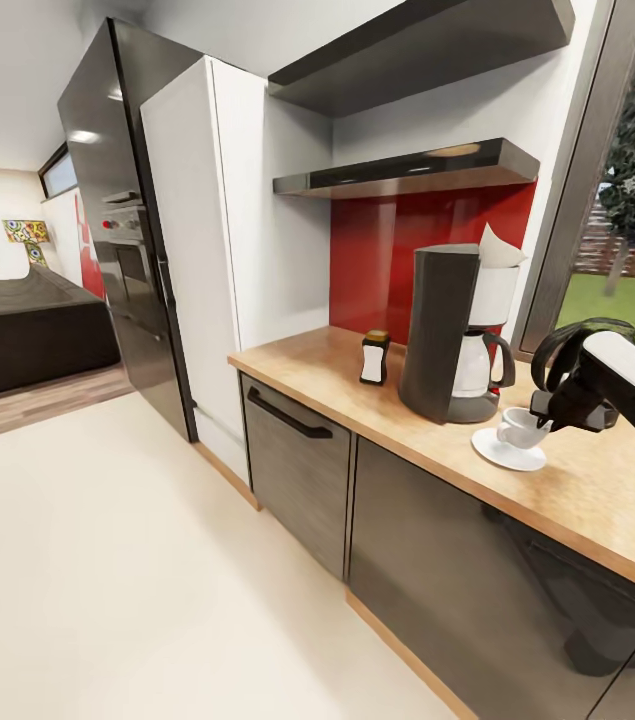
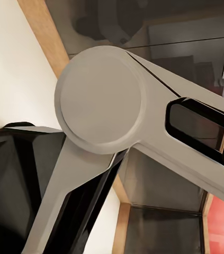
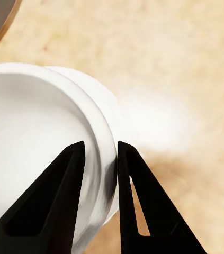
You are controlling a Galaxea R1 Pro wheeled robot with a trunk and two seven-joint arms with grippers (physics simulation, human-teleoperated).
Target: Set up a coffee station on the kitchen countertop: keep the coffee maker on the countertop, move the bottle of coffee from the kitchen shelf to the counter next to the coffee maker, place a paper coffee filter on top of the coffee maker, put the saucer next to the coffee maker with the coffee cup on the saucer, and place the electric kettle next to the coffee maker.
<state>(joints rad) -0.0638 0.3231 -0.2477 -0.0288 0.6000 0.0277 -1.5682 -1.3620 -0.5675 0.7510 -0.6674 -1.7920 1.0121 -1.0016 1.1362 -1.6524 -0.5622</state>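
Note:
The coffee maker (image 1: 454,335) stands on the kitchen countertop (image 1: 597,490) with the paper coffee filter (image 1: 498,248) on top of it. To its left is the bottle of coffee (image 1: 374,358). In front of it lies the saucer (image 1: 508,452) with the coffee cup (image 1: 519,426) on it. My right gripper (image 1: 543,415) is shut on the coffee cup (image 3: 37,137); in the right wrist view the right gripper (image 3: 100,144) has one finger inside the rim and one outside. The dark electric kettle (image 1: 549,358) sits behind my right arm, partly hidden. The kitchen shelf (image 1: 407,170) is bare.
A white tall cabinet (image 1: 217,220) and a black oven tower (image 1: 122,230) stand left of the counter. Grey cabinet fronts (image 1: 297,470) run below the worktop. A window (image 1: 627,200) is at the right. The left wrist view shows my own arm link (image 2: 101,100) over the cabinets.

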